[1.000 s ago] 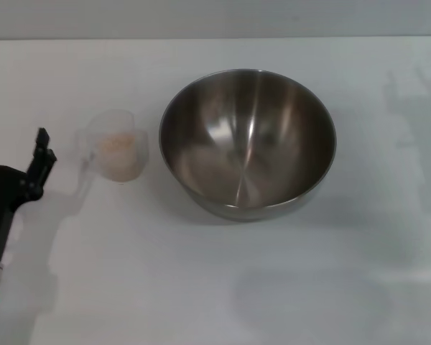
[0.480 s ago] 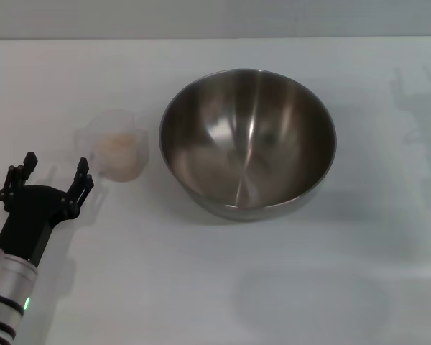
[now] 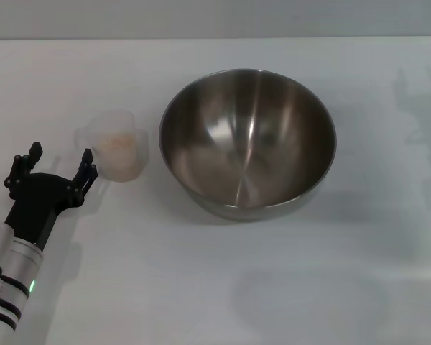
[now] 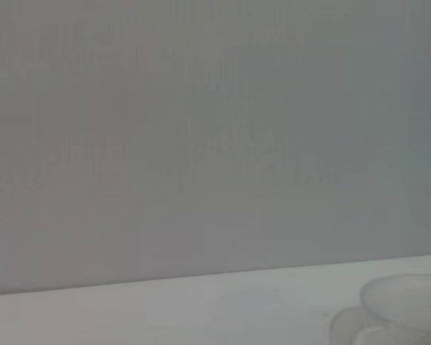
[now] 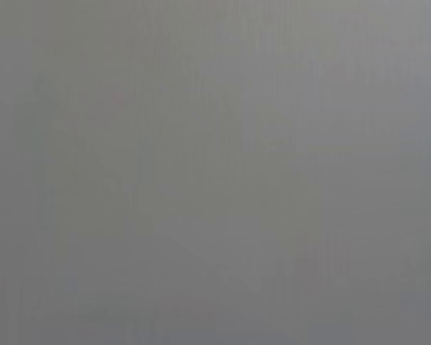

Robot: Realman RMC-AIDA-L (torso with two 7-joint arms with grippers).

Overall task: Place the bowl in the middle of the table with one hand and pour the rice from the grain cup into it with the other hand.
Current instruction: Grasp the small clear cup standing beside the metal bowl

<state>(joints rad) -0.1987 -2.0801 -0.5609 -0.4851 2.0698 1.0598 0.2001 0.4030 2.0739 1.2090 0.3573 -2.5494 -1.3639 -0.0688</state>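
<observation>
From my head camera, the bowl (image 3: pixel 248 141) sits upright near the middle of the table (image 3: pixel 201 287), its open mouth facing up and its shiny inside bare. It is round, so it has no long axis to speak of. Just beside it on my left stands the grain cup (image 3: pixel 116 152), also upright with its mouth up; its short handle sticks out on the side away from the bowl, toward the left and slightly back, so the cup's long line runs roughly left to right across the table. The rice (image 3: pixel 116 144) lies inside the cup as a pale mass. Cup and bowl are near each other but apart.

My left gripper (image 3: pixel 54 167) is low at the left edge of the table, just beside the cup on its near-left side, pointing away from me. Its two dark fingers (image 3: pixel 87 171) are spread wide with nothing between them; the finger nearer the cup comes close to the cup's wall, and I cannot tell whether it touches.

From my left wrist camera, only the frosted rim and part of the handle of the grain cup (image 4: pixel 406 310) show at a corner, standing on the white table (image 4: pixel 201 309).

My right wrist camera shows only plain grey, and my right gripper is out of sight.
</observation>
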